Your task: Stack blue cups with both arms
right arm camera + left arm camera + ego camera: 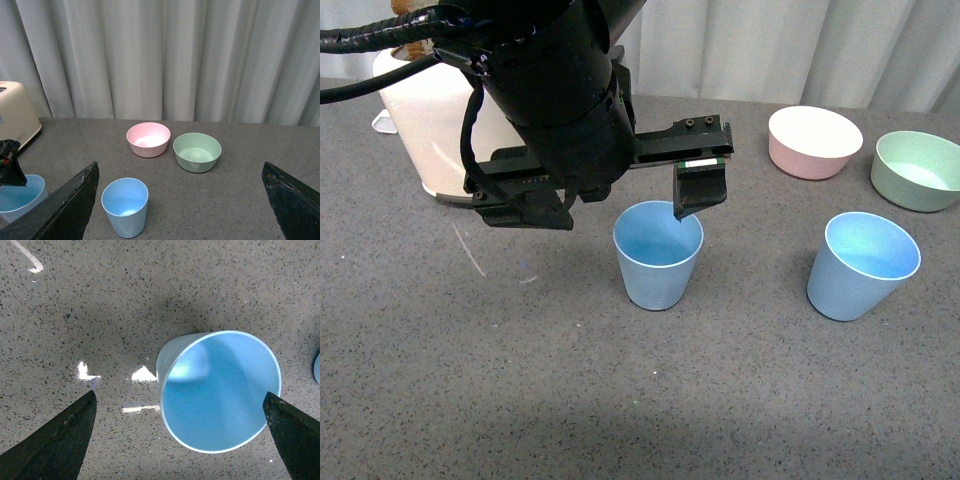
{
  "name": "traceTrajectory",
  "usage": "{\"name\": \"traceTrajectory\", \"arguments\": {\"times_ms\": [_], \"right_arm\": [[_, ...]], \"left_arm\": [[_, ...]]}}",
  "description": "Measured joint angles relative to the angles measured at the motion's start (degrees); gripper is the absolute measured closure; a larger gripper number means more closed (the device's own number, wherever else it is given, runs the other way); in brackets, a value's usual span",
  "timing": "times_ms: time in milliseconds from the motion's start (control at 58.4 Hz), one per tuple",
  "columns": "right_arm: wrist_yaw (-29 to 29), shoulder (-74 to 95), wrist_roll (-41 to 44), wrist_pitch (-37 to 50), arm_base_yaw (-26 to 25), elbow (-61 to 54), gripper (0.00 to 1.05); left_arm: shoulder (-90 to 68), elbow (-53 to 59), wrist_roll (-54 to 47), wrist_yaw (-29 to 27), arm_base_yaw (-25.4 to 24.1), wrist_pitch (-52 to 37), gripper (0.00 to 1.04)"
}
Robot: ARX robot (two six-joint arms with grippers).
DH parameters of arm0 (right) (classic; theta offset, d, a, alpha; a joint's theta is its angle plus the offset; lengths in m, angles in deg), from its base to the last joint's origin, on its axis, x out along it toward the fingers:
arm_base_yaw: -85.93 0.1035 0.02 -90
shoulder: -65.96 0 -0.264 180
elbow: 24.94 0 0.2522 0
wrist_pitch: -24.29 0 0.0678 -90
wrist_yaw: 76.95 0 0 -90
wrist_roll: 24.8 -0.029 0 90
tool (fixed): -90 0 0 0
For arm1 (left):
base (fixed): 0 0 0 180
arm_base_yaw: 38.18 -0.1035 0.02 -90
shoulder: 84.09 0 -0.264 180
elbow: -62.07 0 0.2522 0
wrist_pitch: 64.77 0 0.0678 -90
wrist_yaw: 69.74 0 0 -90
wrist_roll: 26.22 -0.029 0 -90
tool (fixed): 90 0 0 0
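Two light blue cups stand upright on the grey table. One cup (658, 257) is at the middle and the other cup (863, 266) is to its right. My left gripper (613, 215) is open and hovers just above the middle cup, with one finger (700, 190) over its far rim. In the left wrist view the cup (219, 390) sits off-centre between the wide-open fingers (55, 445), close to one of them. My right gripper (180, 165) is open and empty, held back from the right cup (125, 206). The right arm is out of the front view.
A pink bowl (814, 142) and a green bowl (918, 170) stand at the back right. A cream toaster (430, 120) stands at the back left behind my left arm. A white scratch mark (470, 250) is on the table at the left.
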Motion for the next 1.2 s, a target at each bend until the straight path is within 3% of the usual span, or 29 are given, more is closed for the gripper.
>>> {"name": "traceTrajectory", "arguments": {"times_ms": [51, 120, 188, 222, 308, 376, 565, 1198], "right_arm": [[0.00, 0.00, 0.02, 0.00, 0.00, 0.00, 0.10], [0.02, 0.00, 0.00, 0.00, 0.00, 0.00, 0.10], [0.00, 0.00, 0.02, 0.00, 0.00, 0.00, 0.10], [-0.02, 0.00, 0.00, 0.00, 0.00, 0.00, 0.10], [-0.04, 0.00, 0.00, 0.00, 0.00, 0.00, 0.10], [-0.02, 0.00, 0.00, 0.00, 0.00, 0.00, 0.10], [0.00, 0.00, 0.00, 0.00, 0.00, 0.00, 0.10], [0.00, 0.00, 0.00, 0.00, 0.00, 0.00, 0.10]], "left_arm": [[0.00, 0.92, -1.64, -2.27, 0.17, -2.71, 0.08], [0.94, 9.16, -8.90, -14.34, 0.20, -22.12, 0.19], [2.86, 20.33, -16.11, -20.65, -0.57, -41.70, 0.30], [3.63, 24.02, -18.80, -21.35, -1.09, -48.00, 0.33], [10.08, 40.35, -25.18, -19.78, -5.66, -83.60, 0.55], [15.78, 44.50, -26.49, -18.05, -7.93, -90.77, 0.65], [28.98, 55.93, -27.87, -12.74, -13.33, -89.02, 1.01], [60.15, 71.43, -28.55, -2.47, -23.76, -73.09, 1.01]]}}
